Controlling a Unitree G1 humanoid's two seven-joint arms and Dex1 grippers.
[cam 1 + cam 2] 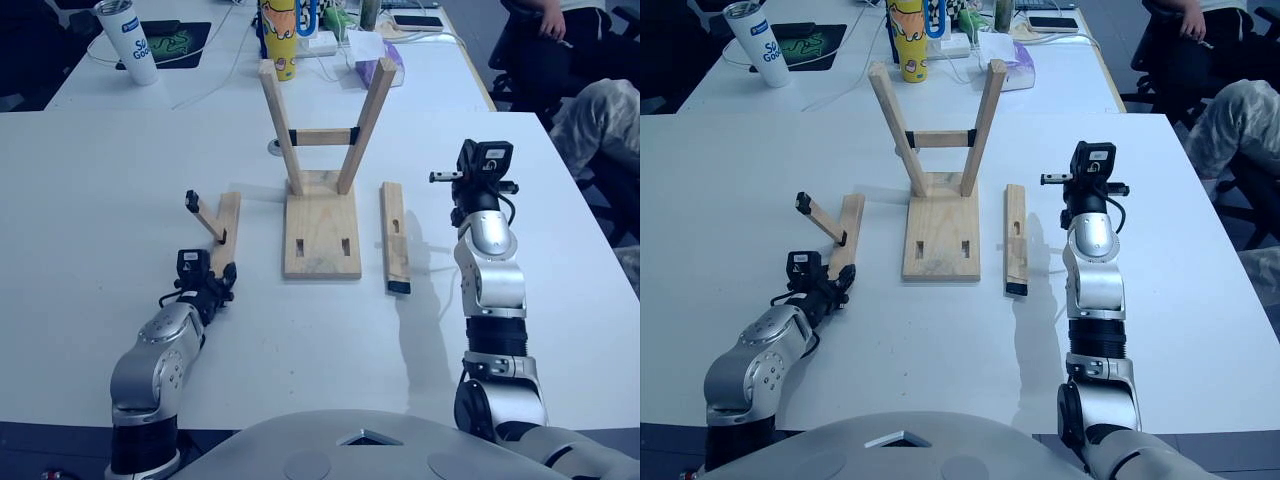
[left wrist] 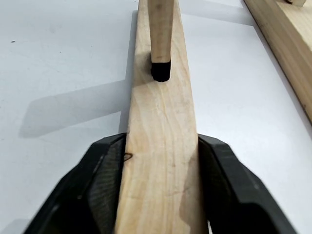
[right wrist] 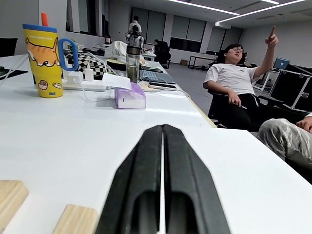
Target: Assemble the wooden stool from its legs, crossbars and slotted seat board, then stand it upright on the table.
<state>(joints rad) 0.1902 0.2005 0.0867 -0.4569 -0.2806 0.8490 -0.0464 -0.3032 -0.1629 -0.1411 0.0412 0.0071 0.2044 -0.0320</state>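
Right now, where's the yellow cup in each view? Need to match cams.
Left eye view: yellow cup at top centre, on the far table.
Right eye view: yellow cup at the top, left of centre.
Left wrist view: not in it.
Right wrist view: yellow cup far off on the white tabletop, blue handle toward the purple box.
Shared landmark: purple box, on the robot's right of the cup.

I'm seeing the pale rectangular wooden seat board [image 1: 321,248] lying flat mid-tabletop, two slots empty at its near end. Two legs [image 1: 281,128] are standing from its far end, splaying apart, joined by a black-tipped crossbar [image 1: 325,137]. Left of it a third leg [image 1: 227,222] is lying flat, a crossbar stub [image 1: 206,215] angling upward, its near end sitting between the left gripper's [image 1: 226,278] jaws. Right, a fourth leg [image 1: 394,236] is lying flat.
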